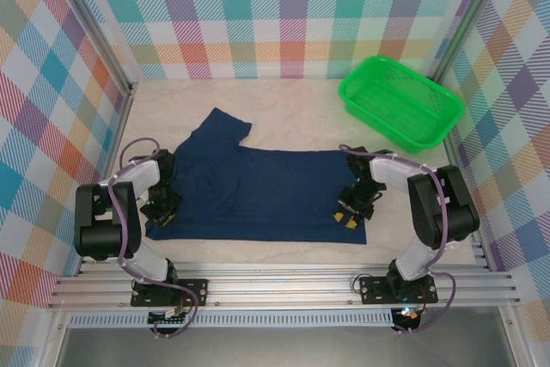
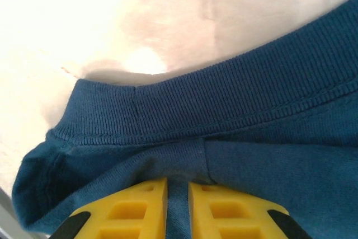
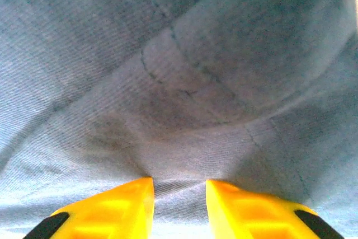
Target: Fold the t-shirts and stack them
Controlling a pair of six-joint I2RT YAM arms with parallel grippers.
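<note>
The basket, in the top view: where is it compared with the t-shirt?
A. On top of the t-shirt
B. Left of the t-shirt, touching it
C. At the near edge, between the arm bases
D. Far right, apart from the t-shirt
D: the basket sits at the far right, beyond the right end of the t-shirt, with a gap between them.

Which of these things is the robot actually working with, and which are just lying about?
Part of the job:
- navy t-shirt, spread flat
- left fingers, pinching its collar edge
- right fingers, pinching its cloth

Just lying about:
- green basket, far right, apart from the shirt
</note>
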